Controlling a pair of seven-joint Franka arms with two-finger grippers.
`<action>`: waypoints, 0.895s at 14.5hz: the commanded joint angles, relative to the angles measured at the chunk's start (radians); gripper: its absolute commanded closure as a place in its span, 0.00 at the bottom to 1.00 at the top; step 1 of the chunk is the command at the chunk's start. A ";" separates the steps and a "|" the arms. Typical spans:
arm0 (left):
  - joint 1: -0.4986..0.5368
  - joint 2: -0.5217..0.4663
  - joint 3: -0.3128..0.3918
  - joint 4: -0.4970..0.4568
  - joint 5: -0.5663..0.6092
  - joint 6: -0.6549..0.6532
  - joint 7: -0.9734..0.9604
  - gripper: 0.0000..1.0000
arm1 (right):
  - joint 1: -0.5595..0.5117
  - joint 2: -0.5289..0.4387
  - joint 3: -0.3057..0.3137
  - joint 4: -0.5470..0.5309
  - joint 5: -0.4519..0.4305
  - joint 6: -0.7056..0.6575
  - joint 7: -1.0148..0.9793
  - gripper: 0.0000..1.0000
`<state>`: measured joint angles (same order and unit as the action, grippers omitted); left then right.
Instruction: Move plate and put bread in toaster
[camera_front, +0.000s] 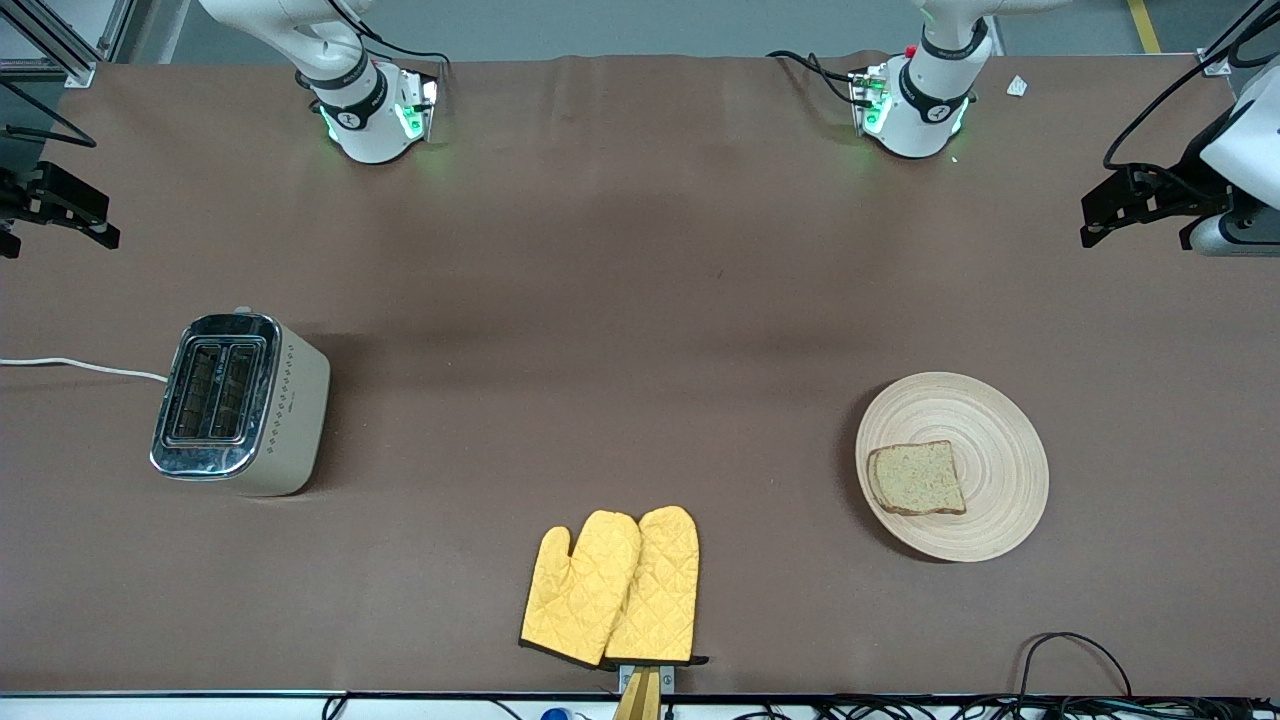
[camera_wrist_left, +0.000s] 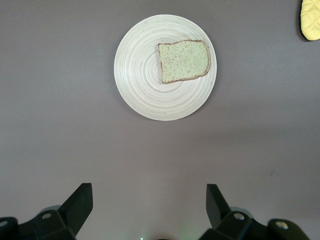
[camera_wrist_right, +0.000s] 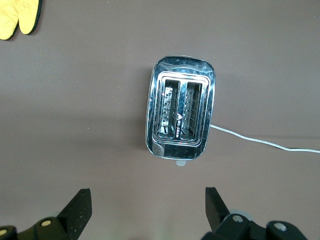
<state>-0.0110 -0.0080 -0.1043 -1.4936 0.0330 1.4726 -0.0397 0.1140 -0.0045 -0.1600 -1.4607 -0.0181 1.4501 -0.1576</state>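
Note:
The light wooden plate (camera_front: 1000, 440) lies toward the left arm's end of the table, with the slice of brown bread (camera_front: 915, 478) on it. The left wrist view shows the plate (camera_wrist_left: 140, 75) and bread (camera_wrist_left: 184, 61) from above. The cream toaster (camera_front: 240, 405) with chrome top stands toward the right arm's end, both slots empty; it also shows in the right wrist view (camera_wrist_right: 181, 115). My left gripper (camera_front: 1110, 215) (camera_wrist_left: 148, 192) is open and empty, high over the table beside the plate. My right gripper (camera_front: 75, 212) (camera_wrist_right: 147, 197) is open and empty, high up beside the toaster.
A pair of yellow oven mitts (camera_front: 615, 590) lies near the table edge closest to the front camera, between toaster and plate. The toaster's white cord (camera_front: 80, 367) runs off the right arm's end of the table. Black cables hang along the front edge.

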 joint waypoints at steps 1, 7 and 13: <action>0.003 0.006 -0.003 0.019 0.018 0.002 0.014 0.00 | -0.005 -0.003 0.011 0.005 -0.017 -0.007 -0.008 0.00; 0.052 0.039 0.054 0.039 -0.137 0.002 0.021 0.00 | 0.010 -0.003 0.013 0.006 -0.020 -0.008 -0.008 0.00; 0.232 0.153 0.069 0.096 -0.344 -0.024 0.053 0.00 | 0.019 -0.003 0.010 0.016 -0.046 -0.010 -0.011 0.00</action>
<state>0.1843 0.0822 -0.0315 -1.4759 -0.2745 1.4753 0.0003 0.1340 -0.0045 -0.1523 -1.4543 -0.0435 1.4504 -0.1605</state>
